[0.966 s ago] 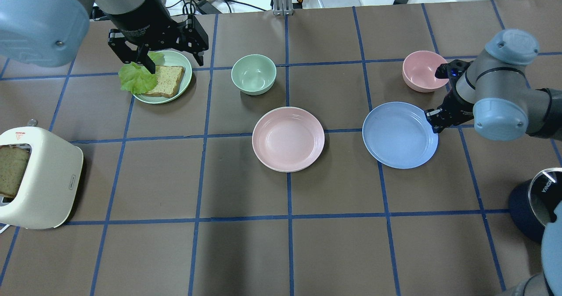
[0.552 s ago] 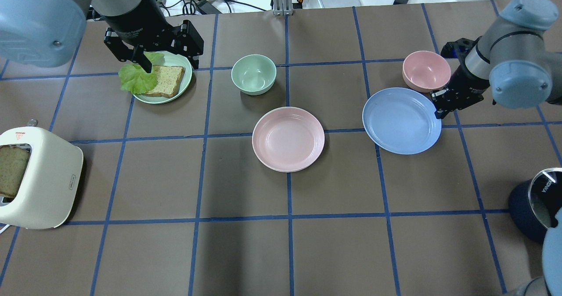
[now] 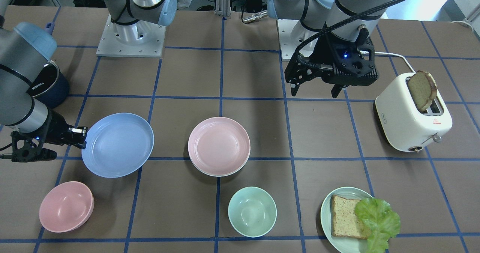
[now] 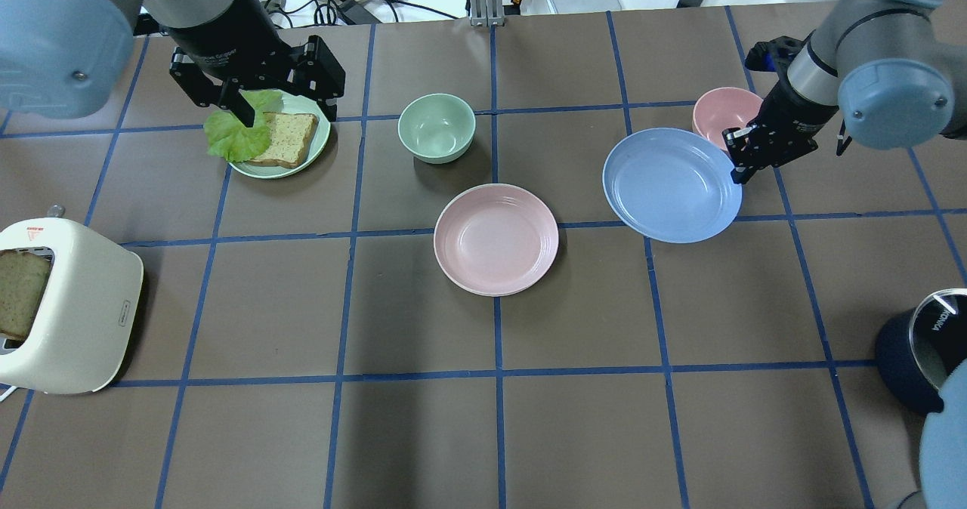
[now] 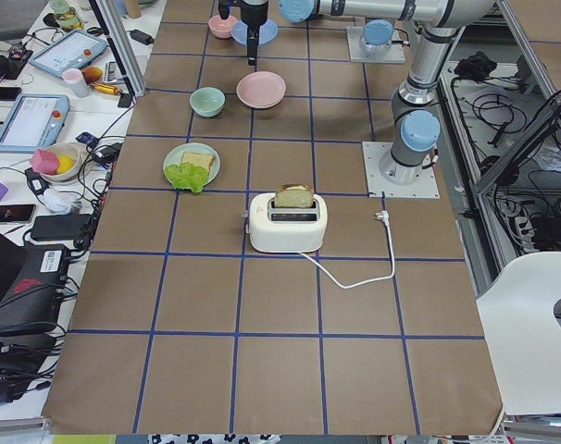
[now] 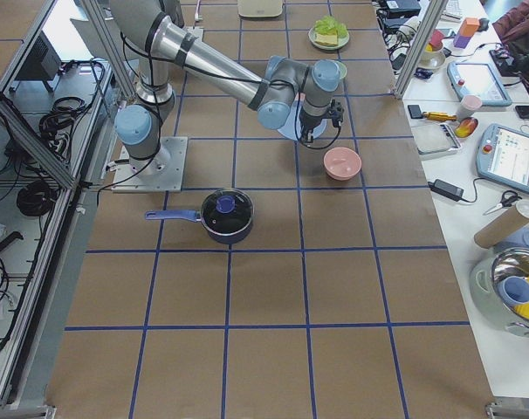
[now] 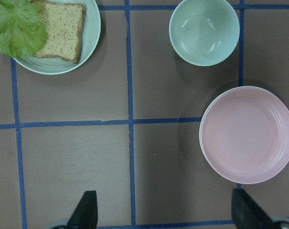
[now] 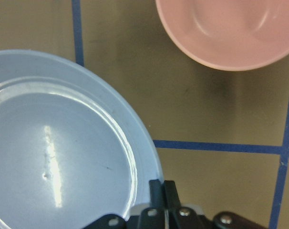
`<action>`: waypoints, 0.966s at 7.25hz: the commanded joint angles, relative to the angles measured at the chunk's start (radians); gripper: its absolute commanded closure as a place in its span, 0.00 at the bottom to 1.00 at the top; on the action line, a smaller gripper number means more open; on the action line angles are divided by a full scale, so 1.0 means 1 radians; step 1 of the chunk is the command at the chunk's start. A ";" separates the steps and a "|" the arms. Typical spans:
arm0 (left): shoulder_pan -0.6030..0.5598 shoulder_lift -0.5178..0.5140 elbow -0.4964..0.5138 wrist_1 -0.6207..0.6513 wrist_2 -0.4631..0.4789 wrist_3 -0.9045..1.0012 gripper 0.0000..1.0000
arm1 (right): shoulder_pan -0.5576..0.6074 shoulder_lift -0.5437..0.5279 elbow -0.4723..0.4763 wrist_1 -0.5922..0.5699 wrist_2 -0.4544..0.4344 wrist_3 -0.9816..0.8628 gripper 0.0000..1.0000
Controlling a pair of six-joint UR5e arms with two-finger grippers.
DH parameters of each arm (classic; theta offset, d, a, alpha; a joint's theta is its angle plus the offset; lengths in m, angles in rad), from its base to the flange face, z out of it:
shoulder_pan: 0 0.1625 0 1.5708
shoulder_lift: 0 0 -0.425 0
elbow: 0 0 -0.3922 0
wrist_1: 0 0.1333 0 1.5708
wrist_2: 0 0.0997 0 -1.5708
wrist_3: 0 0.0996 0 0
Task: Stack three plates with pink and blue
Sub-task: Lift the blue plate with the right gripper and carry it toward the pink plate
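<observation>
My right gripper (image 4: 736, 163) is shut on the rim of the light blue plate (image 4: 672, 184) and holds it slightly tilted well above the table; the right wrist view shows the fingers (image 8: 156, 191) pinching the rim. The pale pink plate (image 4: 495, 239) lies at the table's middle, left of the blue one and apart from it. A thin cream-white rim (image 3: 202, 171) shows under it, so it rests on the cream-white plate. My left gripper (image 4: 285, 107) is open and empty, high above bare table.
A mint bowl (image 4: 437, 128) stands behind the pink plate. A pink bowl (image 4: 718, 109) sits close behind the blue plate, by my right gripper. A pale green plate with bread and lettuce (image 4: 279, 135), a toaster (image 4: 64, 305) and a dark pot (image 4: 918, 343) stand at the edges.
My right gripper has carried the blue plate away from the front edge and leftward, nearer the pink plate. My left gripper has drifted slightly back and left, still open.
</observation>
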 commanded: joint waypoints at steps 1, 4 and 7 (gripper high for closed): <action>0.001 0.002 -0.001 -0.001 0.000 -0.001 0.00 | 0.086 0.003 -0.026 0.014 0.007 0.133 1.00; 0.003 0.005 0.001 -0.009 0.000 -0.001 0.00 | 0.166 0.010 -0.025 0.005 0.007 0.275 1.00; 0.004 0.007 -0.001 -0.010 -0.002 -0.001 0.00 | 0.242 0.018 -0.023 -0.008 0.007 0.381 1.00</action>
